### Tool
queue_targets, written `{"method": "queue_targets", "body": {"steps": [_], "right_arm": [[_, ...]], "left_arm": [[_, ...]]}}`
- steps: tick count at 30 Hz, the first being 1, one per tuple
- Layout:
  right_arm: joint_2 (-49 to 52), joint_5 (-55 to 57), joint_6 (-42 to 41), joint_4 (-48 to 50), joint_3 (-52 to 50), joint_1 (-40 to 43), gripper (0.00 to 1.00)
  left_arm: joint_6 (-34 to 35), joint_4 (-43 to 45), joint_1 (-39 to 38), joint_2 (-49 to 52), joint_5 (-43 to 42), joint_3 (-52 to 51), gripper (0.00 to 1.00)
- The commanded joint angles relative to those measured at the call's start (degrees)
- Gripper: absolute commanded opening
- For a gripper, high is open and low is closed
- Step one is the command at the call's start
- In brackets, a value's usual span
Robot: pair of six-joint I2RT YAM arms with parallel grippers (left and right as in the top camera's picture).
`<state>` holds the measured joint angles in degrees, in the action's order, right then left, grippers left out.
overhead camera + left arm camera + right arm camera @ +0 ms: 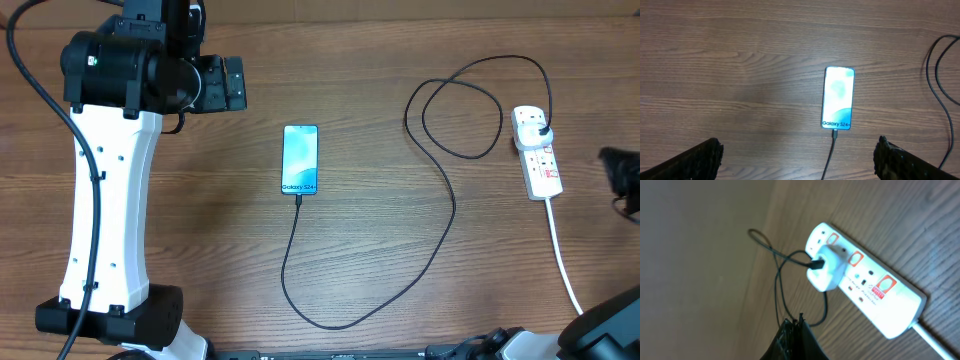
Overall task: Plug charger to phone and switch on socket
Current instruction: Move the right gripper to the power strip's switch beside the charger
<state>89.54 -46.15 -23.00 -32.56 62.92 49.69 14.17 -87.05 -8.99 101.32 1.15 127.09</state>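
The phone point(300, 159) lies mid-table with its blue screen lit; it also shows in the left wrist view point(838, 98). The black charger cable point(440, 215) runs from the phone's near end, loops right, and ends at a white adapter plugged into the white socket strip point(538, 153). In the right wrist view the strip point(867, 287) shows red switch marks and the cable point(779, 287) enters the adapter. My left gripper point(797, 160) is open and empty, above the table short of the phone. My right gripper point(799, 330) is shut and empty, near the strip.
The strip's thick white cord point(565, 265) runs toward the front right edge. The left arm's white base point(105, 220) stands at the left. The right arm shows at the right edge point(622, 180). A beige wall fills the left of the right wrist view.
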Motion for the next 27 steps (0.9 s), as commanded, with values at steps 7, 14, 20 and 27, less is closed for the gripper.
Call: {"method": "queue_targets", "body": {"steps": [7, 14, 20, 27], "right_arm": [[7.1, 1.4, -10.4, 10.1, -3.4, -0.9, 0.03], [17.2, -5.4, -11.8, 16.8, -3.4, -0.9, 0.04], [19.9, -5.8, -13.6, 21.9, -3.4, -1.2, 0.04], [21.7, -2.1, -15.2, 24.8, -3.3, -5.7, 0.04]], "left_arm": [[-0.7, 0.2, 0.0, -0.1, 0.8, -0.1, 1.0], [-0.7, 0.2, 0.0, -0.1, 0.8, -0.1, 1.0], [-0.7, 0.2, 0.0, -0.1, 0.8, -0.1, 0.99], [-0.7, 0.2, 0.0, -0.1, 0.8, -0.1, 1.0]]}}
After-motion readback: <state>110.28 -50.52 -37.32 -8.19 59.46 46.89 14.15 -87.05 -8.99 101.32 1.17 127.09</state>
